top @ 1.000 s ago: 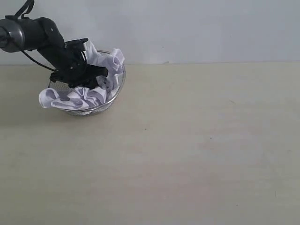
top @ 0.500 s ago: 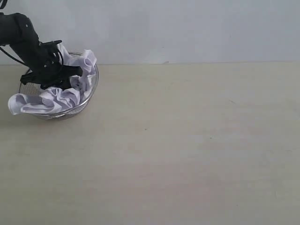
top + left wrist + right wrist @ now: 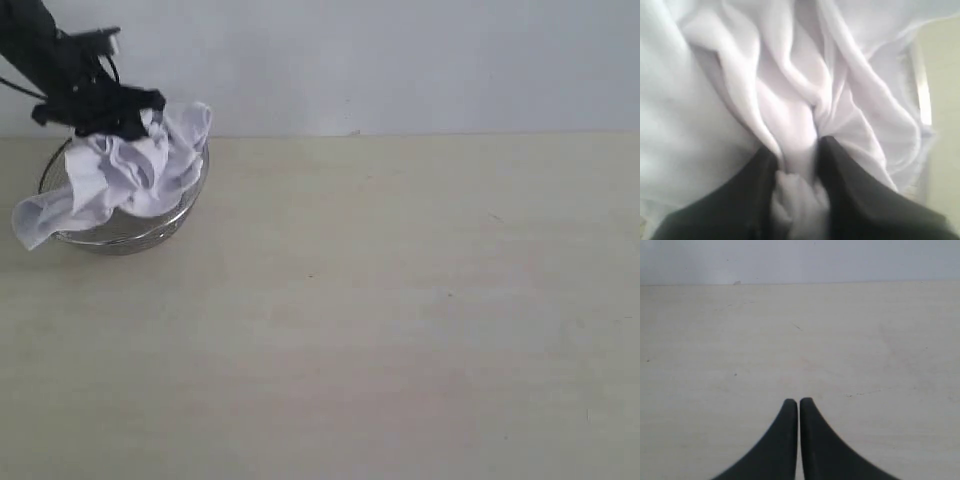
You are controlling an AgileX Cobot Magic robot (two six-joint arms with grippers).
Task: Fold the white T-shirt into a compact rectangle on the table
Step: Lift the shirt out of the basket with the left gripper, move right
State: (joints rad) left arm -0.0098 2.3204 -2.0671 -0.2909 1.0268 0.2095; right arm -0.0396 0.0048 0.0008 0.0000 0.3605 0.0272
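Beige table [image 3: 400, 300], basket [image 3: 150, 235] at back-left edge, left claw [image 3: 795, 152] pinching T-shirt [image 3: 130, 175], right claw [image 3: 798, 402] closed

**Left arm** [image 3: 35, 50], exterior view. We see a black limb entering at the upper left corner and slanting down and rightward to its wrist, with a thin cable looped beside it.

**Left gripper** [image 3: 132, 112]. We find it at the end of that wrist, pointing down and to the right. In the left wrist view we see its two dark fingers [image 3: 845, 195] standing slightly apart, pinching a bunched fold of the white T-shirt [image 3: 790, 105] between them.

**Right gripper** [image 3: 798, 406], right wrist view. We see two black tapered fingers [image 3: 782, 440] pressed together along their inner edges, leaving only a hairline seam up to the tips.
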